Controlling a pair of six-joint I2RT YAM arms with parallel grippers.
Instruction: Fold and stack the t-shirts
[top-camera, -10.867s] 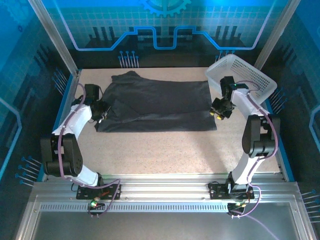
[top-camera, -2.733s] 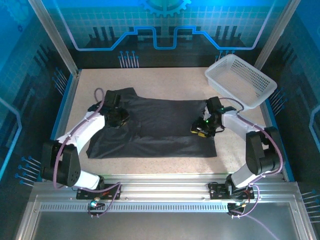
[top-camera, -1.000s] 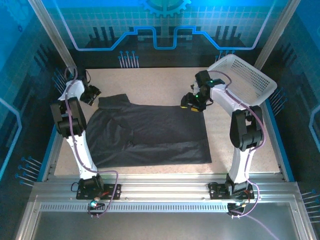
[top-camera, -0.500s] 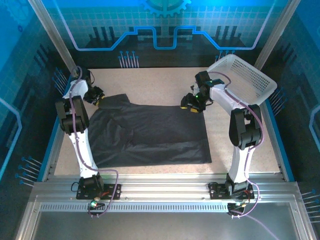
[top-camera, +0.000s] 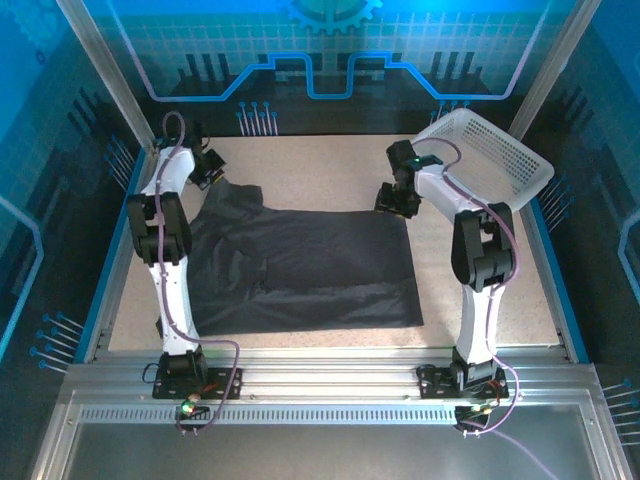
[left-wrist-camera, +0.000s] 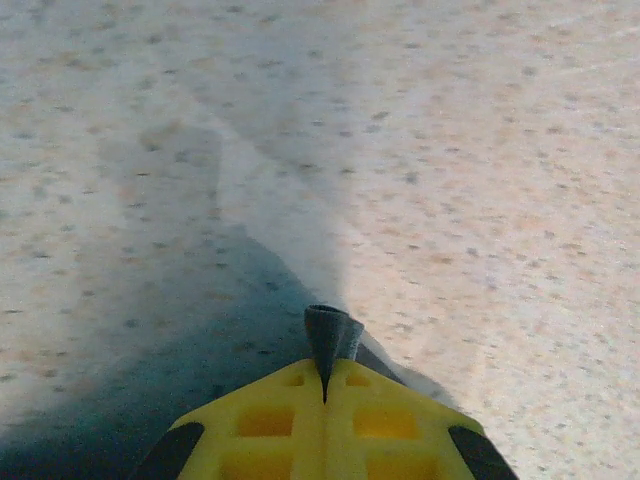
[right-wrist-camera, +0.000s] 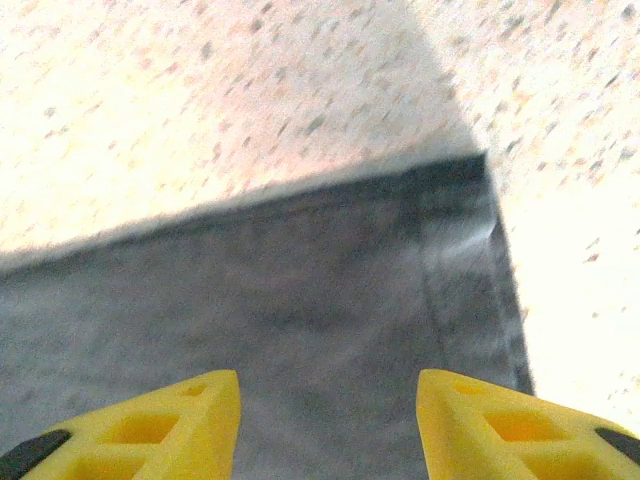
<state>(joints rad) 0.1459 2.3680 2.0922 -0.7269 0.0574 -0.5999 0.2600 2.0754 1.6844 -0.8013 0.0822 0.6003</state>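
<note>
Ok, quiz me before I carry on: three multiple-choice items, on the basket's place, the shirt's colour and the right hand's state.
1. Where is the white basket? A) far right corner of the table B) near left corner C) between the arm bases
2. What colour is the t-shirt? A) white B) red C) dark charcoal
3. How is the right hand? A) shut on cloth B) open above the shirt's corner C) gripping the basket
Answers: 1 A, the top view shows it far right. 2 C, the spread cloth is dark. 3 B, its jaws stand apart over the hem corner.
</note>
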